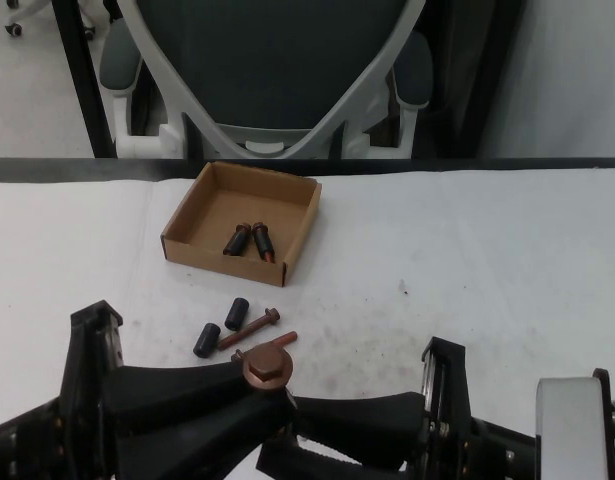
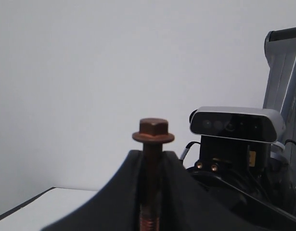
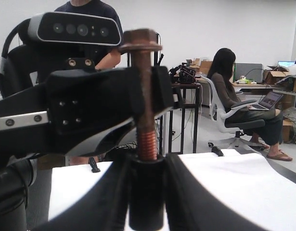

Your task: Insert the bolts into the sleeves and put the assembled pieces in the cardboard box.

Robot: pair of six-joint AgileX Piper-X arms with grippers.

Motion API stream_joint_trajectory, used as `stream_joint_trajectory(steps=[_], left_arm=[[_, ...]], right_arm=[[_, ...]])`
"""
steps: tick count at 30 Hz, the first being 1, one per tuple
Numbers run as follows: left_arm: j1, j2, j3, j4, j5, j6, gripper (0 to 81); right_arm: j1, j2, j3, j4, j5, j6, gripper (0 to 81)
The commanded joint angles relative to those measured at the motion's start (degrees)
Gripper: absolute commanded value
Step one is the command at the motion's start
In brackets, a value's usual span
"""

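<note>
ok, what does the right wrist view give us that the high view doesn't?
Right wrist, not high: the black sleeve clamped in the right tool, with the threaded end of the bolt just entering its top.
High, not right wrist: the cardboard box with two assembled pieces inside, plus two loose sleeves and two loose bolts on the bench in front of it.
Shared: that bolt's hex head, pointing up, and the left tool holding the bolt below it.
</note>
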Motion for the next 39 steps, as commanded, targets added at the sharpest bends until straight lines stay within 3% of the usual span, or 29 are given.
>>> stream_joint_trajectory(steps=[1, 9, 12, 17, 19, 24, 34, 39], left_arm=[[-0.11, -0.08, -0.07, 1.18, 0.49, 1.64, 0.8], [2.28, -0.08, -0.07, 4.10, 0.49, 2.70, 1.1], [3.26, -0.08, -0.07, 6.09, 0.49, 2.70, 12.0], [3.60, -0.08, -0.07, 7.69, 0.24, 1.62, 41.2], [3.60, -0.08, -0.07, 7.69, -1.84, 0.53, 46.3], [5.94, -0.08, -0.07, 8.62, -1.26, 0.57, 44.7], [11.83, -0.08, -0.22, 8.25, 12.69, -5.19, 44.7], [13.83, -0.08, -0.48, 8.55, 13.76, -8.09, 44.7]], right_arm=[[0.33, -0.62, -0.70, -4.25, -0.44, -0.01, 0.3], [0.33, -0.62, -0.70, -4.77, -0.44, -0.01, 0.3], [0.33, -0.62, -0.70, -4.77, -0.44, -0.01, 0.3], [0.33, -0.62, -0.70, -5.32, -0.44, -0.01, 0.3], [0.33, -0.62, -0.70, -5.36, -0.44, -0.01, 0.3], [0.33, -0.62, -0.70, -5.35, 1.97, -0.01, 0.3], [0.19, -0.62, -0.70, -5.16, 6.61, -0.01, 0.3], [0.19, -0.62, -0.88, -3.45, 10.42, 0.64, 0.3]])
